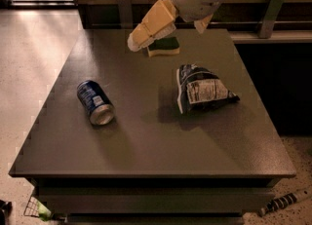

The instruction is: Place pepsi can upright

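Note:
The pepsi can (94, 102) is dark blue with white markings. It lies on its side on the left part of the dark table (146, 146), with its silver end facing the front. My gripper (166, 35) hangs above the back middle of the table, well right of and behind the can. It is open and empty. One cream finger (150, 25) reaches down to the left, and the other finger's tip (202, 25) shows to the right.
A green and yellow sponge (164, 46) lies at the back of the table, just under the gripper. A crumpled dark blue and white snack bag (202, 91) lies right of centre. The floor drops off beyond the table's left and front edges.

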